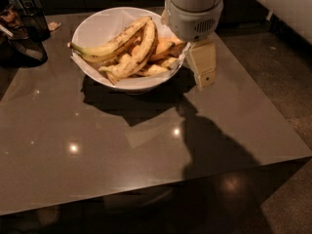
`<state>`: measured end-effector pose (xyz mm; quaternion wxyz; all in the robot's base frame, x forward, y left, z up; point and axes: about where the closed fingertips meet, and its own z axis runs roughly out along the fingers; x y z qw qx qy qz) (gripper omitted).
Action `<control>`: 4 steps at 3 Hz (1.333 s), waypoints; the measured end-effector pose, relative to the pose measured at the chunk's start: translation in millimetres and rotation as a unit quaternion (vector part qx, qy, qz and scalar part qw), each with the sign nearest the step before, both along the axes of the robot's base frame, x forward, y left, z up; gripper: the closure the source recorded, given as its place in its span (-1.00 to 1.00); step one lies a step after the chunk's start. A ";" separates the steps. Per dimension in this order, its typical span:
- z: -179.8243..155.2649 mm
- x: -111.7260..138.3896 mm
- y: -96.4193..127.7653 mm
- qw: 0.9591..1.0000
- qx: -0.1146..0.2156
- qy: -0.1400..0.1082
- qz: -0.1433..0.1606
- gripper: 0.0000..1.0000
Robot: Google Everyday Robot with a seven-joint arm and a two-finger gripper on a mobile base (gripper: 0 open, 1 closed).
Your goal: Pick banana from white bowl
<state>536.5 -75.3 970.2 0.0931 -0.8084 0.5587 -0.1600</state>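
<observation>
The white bowl (97, 28) stands on the far middle of the table, lined with white paper. The banana (141, 52) is long, curved and speckled, and lies across the middle of the heap in the bowl. A straighter long banana with a greenish stem (105, 48) lies next to it on the left. Short orange-tinted bananas (163, 48) lie on the right side. My gripper (204, 79) hangs just outside the bowl's right rim, above the table, with nothing seen in it. My arm's white wrist (192, 9) covers the bowl's far right edge.
The brown glossy table (122, 140) has its right edge and front edge close by. Dark objects (24, 28) stand at the far left corner. Bare floor (273, 57) lies to the right of the table.
</observation>
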 end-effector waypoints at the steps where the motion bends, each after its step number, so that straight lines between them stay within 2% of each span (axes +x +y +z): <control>1: 3.8 7.2 -2.4 1.000 0.005 -0.008 -0.005 -1.00; 2: 8.6 25.2 6.7 1.000 0.000 -0.018 0.016 -1.00; 4: -0.5 47.8 48.5 0.996 -0.024 -0.017 0.087 -1.00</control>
